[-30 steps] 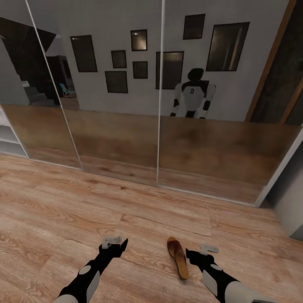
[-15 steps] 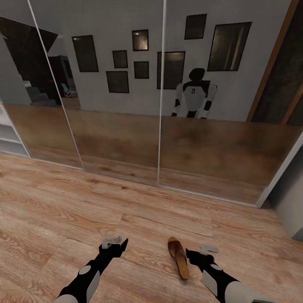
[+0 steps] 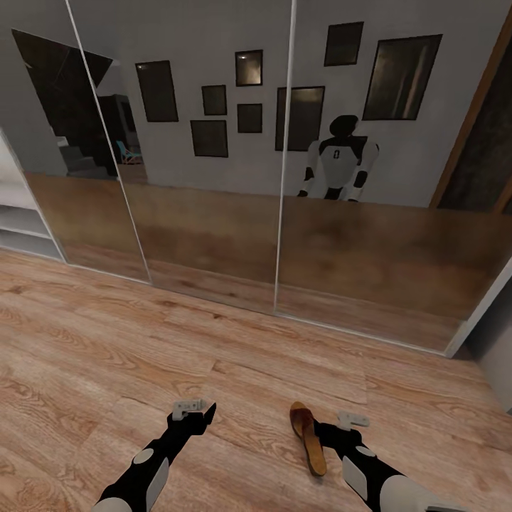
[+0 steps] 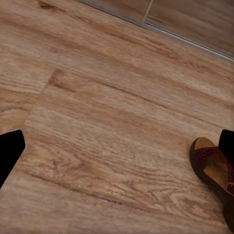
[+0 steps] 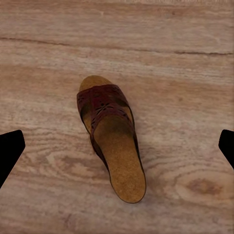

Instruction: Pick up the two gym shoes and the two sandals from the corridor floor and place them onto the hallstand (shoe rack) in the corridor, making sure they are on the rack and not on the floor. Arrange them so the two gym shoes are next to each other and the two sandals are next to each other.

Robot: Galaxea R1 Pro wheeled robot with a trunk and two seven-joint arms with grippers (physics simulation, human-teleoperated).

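Head view: one sandal lay on the corridor floor, long axis running away from the robot, just beside the right claw. The left claw hovered over bare planks, well apart from it. Mirrored doors bounded the floor ahead; the hallstand edged in at far left.

Left wrist view: the sandal sat near one fingertip; the claw was spread wide.

Right wrist view: the sandal, maroon strap over tan footbed, lay centred between the released fingertips.

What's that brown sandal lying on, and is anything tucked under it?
The sandal lies flat on the wood-plank floor, sole down, footbed up. Bare planks surround it. Whatever is directly beneath the sole is covered, so that cannot be seen.
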